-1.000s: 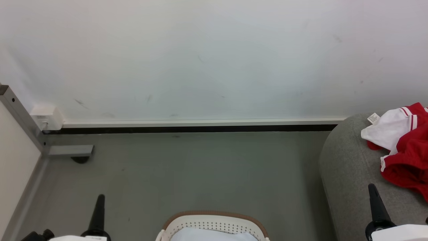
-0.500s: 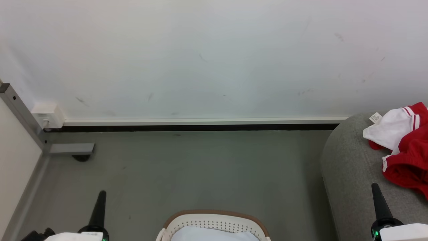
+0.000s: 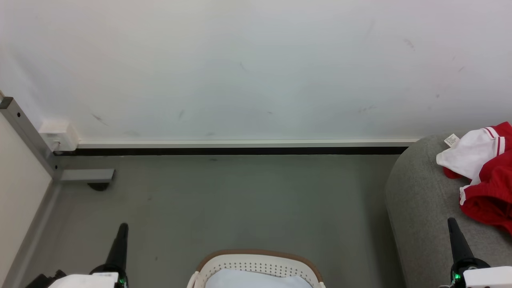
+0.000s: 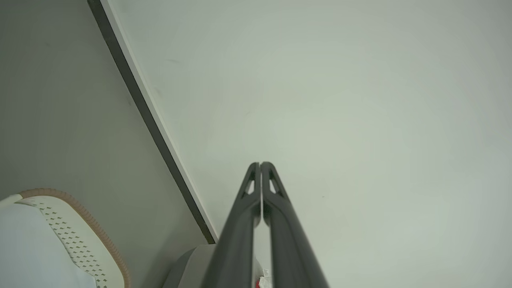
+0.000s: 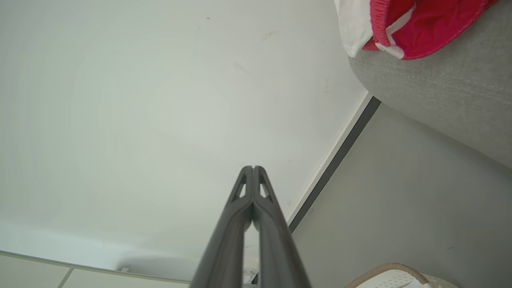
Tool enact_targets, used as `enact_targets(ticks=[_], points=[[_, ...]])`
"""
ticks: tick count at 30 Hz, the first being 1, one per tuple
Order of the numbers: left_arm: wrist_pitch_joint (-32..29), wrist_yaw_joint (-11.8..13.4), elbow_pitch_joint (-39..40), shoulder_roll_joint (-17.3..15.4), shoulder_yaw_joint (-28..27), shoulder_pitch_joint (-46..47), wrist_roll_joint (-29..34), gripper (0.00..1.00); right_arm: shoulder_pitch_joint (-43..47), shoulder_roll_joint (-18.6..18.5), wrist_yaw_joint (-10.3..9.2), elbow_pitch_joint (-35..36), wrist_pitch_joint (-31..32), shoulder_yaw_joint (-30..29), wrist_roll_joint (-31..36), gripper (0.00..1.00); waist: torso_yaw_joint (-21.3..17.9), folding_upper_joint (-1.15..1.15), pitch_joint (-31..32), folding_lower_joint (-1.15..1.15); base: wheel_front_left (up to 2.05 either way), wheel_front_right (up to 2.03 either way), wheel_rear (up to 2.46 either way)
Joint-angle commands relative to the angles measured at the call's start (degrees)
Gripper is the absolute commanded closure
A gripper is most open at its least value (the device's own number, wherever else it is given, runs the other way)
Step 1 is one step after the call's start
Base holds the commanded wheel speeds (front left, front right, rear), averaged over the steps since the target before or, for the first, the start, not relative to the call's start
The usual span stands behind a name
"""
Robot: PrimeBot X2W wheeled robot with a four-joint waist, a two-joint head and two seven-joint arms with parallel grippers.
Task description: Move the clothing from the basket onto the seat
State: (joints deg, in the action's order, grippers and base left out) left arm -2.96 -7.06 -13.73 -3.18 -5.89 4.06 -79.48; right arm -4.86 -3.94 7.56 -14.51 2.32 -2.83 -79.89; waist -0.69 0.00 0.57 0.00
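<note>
The red and white clothing (image 3: 486,172) is lying heaped on the grey upholstered seat (image 3: 420,208) at the right edge of the head view, its white panel turned towards the wall (image 3: 256,68). A small white tag (image 3: 451,140) is sticking up from that panel; its print is too small to be read. The laundry basket (image 3: 256,253) is sitting on the grey floor (image 3: 224,196) at the bottom middle, apart from the seat, and 1 pale bluish-white sheet (image 3: 256,280) is lying in it. The left gripper (image 3: 123,228) is being held to the left of the basket, its 2 fingers pressed together with nothing between them. The right gripper (image 3: 452,222) is being seen against the seat, near the clothing but apart from it, its 2 fingers likewise clenched on nothing
</note>
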Motion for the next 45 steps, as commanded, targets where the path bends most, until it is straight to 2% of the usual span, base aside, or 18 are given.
enact_targets(ticks=[1, 32, 45], points=[[-0.4, -0.4, 0.2, -0.1, -0.3, 0.9, -1.1, 1.00, -1.3, -0.2, -0.10, 0.6, 0.3, -0.6, -1.6, 1.00, 0.0, 0.00, 0.0, 0.00, 0.00, 0.00, 0.00], [-3.7, -0.6, -0.4, 0.3, -0.7, 2.5, -13.1, 1.00, -1.6, 0.7, -0.13, 0.7, 3.9, -3.3, -13.0, 1.00, 0.7, 0.00, -0.7, 0.00, 0.00, 0.00, 0.00], [-3.8, -0.5, -0.4, 0.3, -0.7, 2.5, -13.3, 1.00, -1.6, 0.8, -0.13, 0.6, 4.1, -3.4, -12.9, 1.00, 0.7, 0.00, -0.7, 0.00, 0.00, 0.00, 0.00]])
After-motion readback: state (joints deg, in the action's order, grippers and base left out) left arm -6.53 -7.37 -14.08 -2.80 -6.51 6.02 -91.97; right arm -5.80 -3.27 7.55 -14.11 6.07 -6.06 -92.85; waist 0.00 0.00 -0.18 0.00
